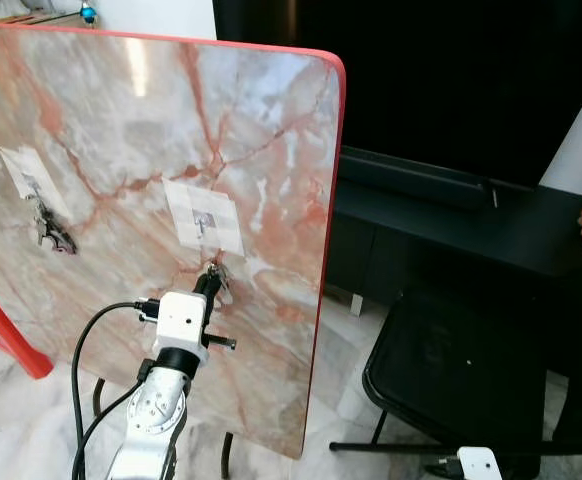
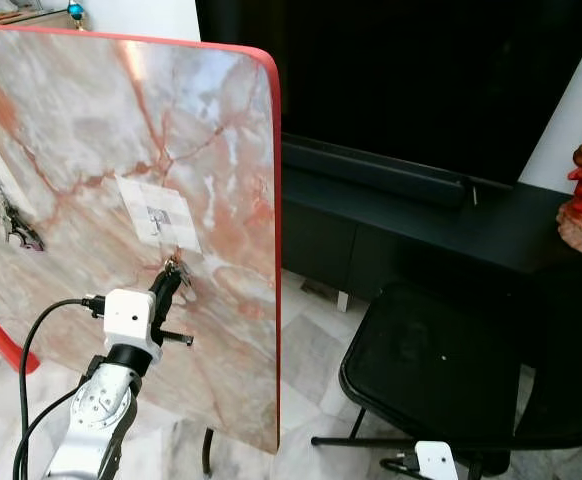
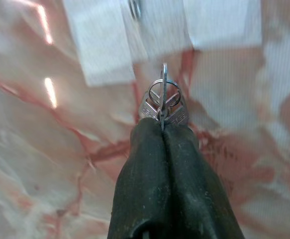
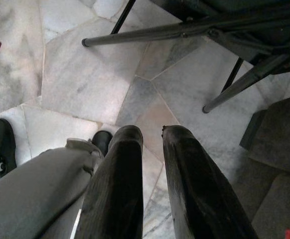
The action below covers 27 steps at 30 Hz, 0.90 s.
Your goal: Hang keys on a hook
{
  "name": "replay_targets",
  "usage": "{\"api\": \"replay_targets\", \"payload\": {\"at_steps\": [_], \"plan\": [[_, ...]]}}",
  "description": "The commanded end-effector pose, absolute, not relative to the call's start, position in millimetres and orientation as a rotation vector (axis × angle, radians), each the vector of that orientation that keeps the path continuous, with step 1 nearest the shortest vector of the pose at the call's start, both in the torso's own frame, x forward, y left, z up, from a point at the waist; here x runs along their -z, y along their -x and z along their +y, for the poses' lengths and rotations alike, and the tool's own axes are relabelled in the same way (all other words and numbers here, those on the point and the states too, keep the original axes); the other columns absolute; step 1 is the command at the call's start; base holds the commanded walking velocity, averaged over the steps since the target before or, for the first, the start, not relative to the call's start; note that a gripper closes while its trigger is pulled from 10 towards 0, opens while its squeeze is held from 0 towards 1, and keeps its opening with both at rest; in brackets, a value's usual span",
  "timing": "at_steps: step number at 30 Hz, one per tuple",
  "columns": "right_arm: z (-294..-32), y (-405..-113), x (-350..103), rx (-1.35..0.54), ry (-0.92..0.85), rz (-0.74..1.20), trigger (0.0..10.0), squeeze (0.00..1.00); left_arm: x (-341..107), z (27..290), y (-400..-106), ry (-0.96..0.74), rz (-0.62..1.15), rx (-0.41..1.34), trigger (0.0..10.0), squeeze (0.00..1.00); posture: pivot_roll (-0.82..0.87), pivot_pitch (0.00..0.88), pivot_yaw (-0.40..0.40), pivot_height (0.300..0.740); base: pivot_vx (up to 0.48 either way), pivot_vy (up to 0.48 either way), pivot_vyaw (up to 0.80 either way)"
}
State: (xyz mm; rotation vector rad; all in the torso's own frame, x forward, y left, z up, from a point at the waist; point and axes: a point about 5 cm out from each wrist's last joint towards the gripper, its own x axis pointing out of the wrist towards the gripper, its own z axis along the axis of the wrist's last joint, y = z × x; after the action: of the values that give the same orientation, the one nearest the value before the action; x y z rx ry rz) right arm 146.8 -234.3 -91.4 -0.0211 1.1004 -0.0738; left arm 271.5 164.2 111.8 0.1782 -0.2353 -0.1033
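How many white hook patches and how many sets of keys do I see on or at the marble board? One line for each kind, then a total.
White hook patches on the marble board: 3, the middle patch, the left patch and one cut off at the far left edge.
Sets of keys: 3, the hanging keys under the left patch, the held keys in the left claw and one set at the far left edge.
Total: 6

I see a glossy marble-patterned board (image 1: 121, 150) with a smooth red rim, white matt tape patches (image 1: 203, 218) on it, shiny metal keys (image 3: 163, 99) between my left gripper's (image 3: 163, 127) matt black rubbery fingers, and polished stone floor tiles (image 4: 85, 79).
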Motion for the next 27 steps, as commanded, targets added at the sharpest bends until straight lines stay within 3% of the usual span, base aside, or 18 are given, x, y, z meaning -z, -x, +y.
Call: {"api": "replay_targets", "payload": {"at_steps": [1, 27], "plan": [[-233.4, -148.3, 91.0, 0.067, 0.025, 1.098, 10.0, 0.0, -117.8, 166.3, -267.5, -0.186, -0.251, 0.098, 10.0, 0.0, 0.01, 0.0, -0.04, 0.721, 0.0, 0.0, 0.0], [-232.8, -150.3, 90.4, 0.04, 0.047, 1.101, 10.0, 0.0, -140.6, 172.0, -252.8, -0.191, -0.294, 0.042, 10.0, 0.0, 0.04, 0.0, -0.056, 0.721, 0.0, 0.0, 0.0]]}}
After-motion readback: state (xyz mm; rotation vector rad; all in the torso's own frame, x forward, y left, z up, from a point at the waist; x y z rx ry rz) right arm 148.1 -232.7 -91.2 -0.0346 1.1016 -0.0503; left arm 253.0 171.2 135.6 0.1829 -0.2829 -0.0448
